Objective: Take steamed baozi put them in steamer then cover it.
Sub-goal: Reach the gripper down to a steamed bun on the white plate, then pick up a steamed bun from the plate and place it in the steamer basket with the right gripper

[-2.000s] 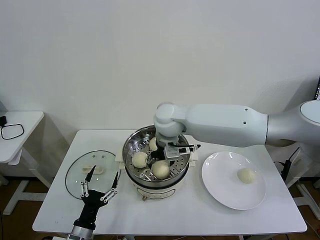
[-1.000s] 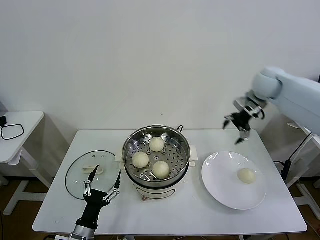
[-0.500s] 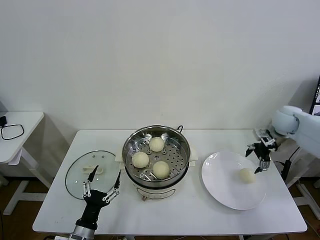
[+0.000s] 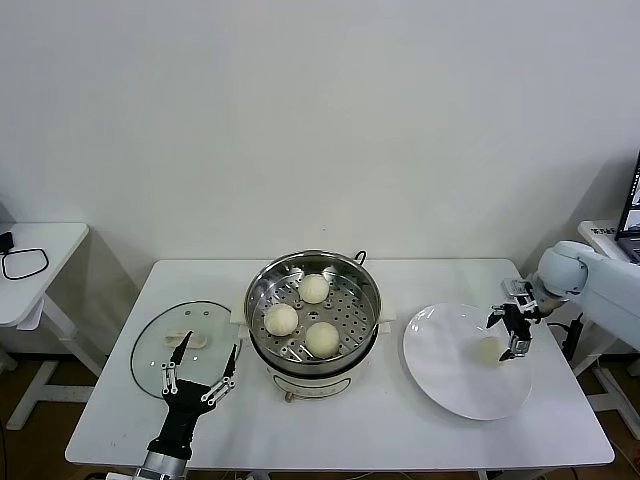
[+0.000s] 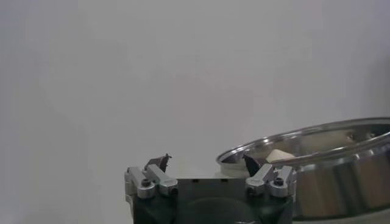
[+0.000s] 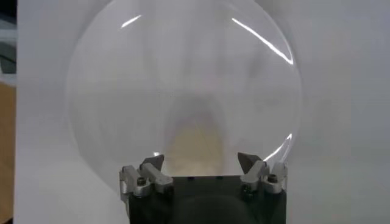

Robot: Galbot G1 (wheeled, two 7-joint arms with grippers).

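Three cream-white baozi (image 4: 314,288) (image 4: 281,319) (image 4: 321,339) lie on the perforated tray of the steel steamer (image 4: 257,292). A fourth baozi (image 4: 486,349) lies on the white plate (image 4: 450,385). My right gripper (image 4: 509,333) is open and hangs just over that bun; in the right wrist view the bun (image 6: 194,141) sits between the spread fingers of the gripper (image 6: 201,161). The glass cover (image 4: 155,365) lies flat on the table left of the steamer. My left gripper (image 4: 201,372) is open and empty at the cover's near edge, and it also shows in the left wrist view (image 5: 206,162).
The steamer (image 5: 332,173) stands close beside the left gripper in the left wrist view. A small side table (image 4: 30,240) with a black cable stands at the far left. The white wall is behind the table.
The right arm left the steamer with three buns in it, swung high to the right, then came down over the bun on the plate. The left arm stayed put.
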